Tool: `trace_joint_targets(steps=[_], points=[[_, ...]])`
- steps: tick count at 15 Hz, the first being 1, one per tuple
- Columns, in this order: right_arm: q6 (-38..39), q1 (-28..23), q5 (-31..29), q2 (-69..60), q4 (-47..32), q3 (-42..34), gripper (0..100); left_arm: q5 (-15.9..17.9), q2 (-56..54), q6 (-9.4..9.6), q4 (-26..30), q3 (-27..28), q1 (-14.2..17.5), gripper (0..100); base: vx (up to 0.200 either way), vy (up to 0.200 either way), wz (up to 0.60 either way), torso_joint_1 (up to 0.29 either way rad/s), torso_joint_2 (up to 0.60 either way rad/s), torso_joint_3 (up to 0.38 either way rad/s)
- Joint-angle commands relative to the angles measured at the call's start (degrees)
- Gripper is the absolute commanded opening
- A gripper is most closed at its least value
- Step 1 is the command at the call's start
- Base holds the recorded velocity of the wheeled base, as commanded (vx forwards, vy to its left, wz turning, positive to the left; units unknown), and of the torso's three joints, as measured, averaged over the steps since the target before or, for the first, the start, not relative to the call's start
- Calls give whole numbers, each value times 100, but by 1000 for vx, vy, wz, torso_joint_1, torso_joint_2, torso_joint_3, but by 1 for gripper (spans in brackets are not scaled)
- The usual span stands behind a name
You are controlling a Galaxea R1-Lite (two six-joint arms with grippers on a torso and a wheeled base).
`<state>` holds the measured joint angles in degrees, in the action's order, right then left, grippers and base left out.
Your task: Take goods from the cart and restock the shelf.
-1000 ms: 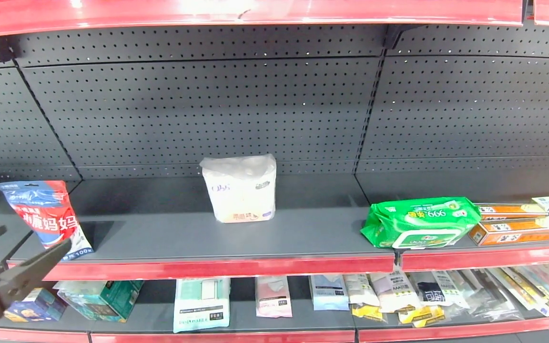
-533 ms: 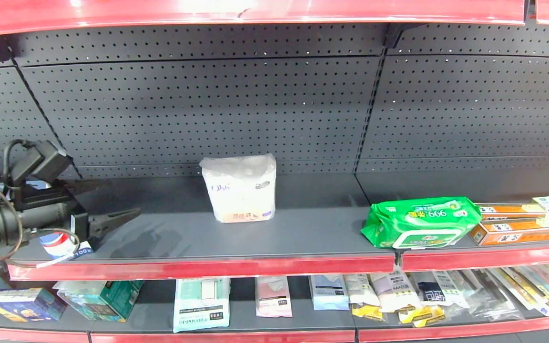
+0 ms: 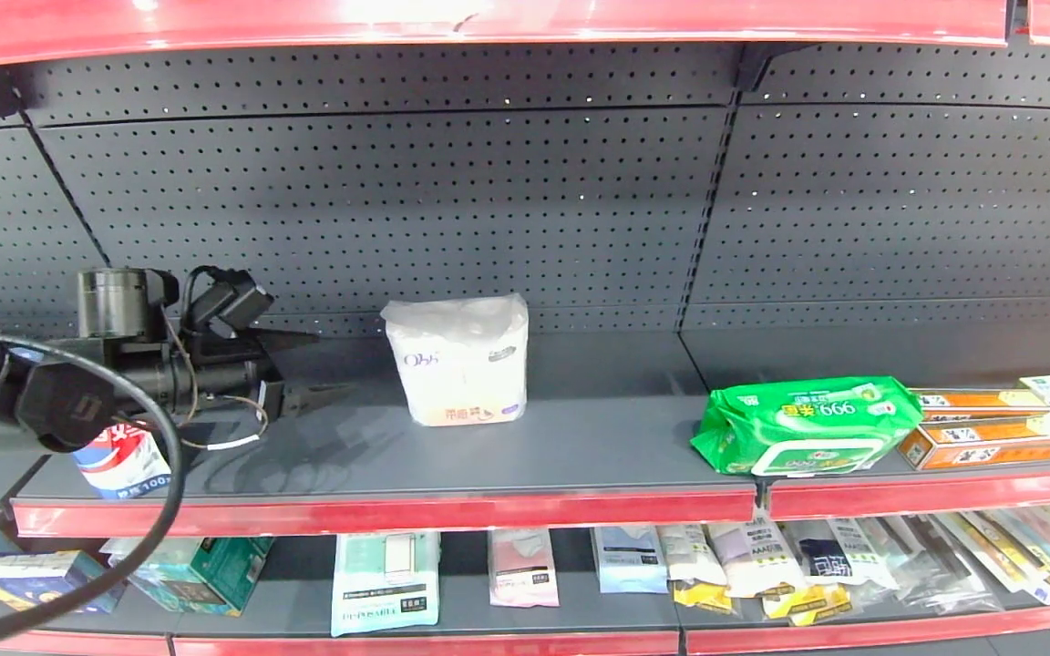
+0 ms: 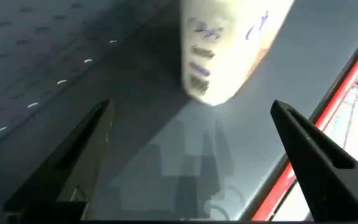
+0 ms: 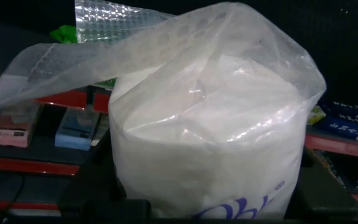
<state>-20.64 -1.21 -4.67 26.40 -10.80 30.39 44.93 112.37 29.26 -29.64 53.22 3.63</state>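
Hovering wide open and empty above the shelf (image 3: 580,428), the left end effector (image 3: 329,364) points at the upright tissue pack (image 3: 461,360) just beyond its tips, rightward, while the right end effector (image 5: 204,193) clasps a second tissue pack (image 5: 210,137) well apart

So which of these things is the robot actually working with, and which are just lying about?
Part of the job: held tissue pack; standing tissue pack; grey shelf; open left claw.
Just lying about: green wipes pack; orange boxes; red-and-blue pouch; lower-shelf packets.
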Motion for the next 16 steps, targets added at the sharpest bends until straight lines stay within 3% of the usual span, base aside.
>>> trace_joint_targets(steps=[1,5,16], points=[[-2,-2,-8,-13,-10,-7,0,-11,347,-17,-16,259,-275,100,0,0,0,0,0,0],[-2,-2,-16,-21,-27,19,0,-99,786,-43,-16,962,-460,100,0,0,0,0,0,0],[-54,-2,-140,-4,-36,-60,0,33,1313,-175,-16,1735,-996,100,0,0,0,0,0,0]])
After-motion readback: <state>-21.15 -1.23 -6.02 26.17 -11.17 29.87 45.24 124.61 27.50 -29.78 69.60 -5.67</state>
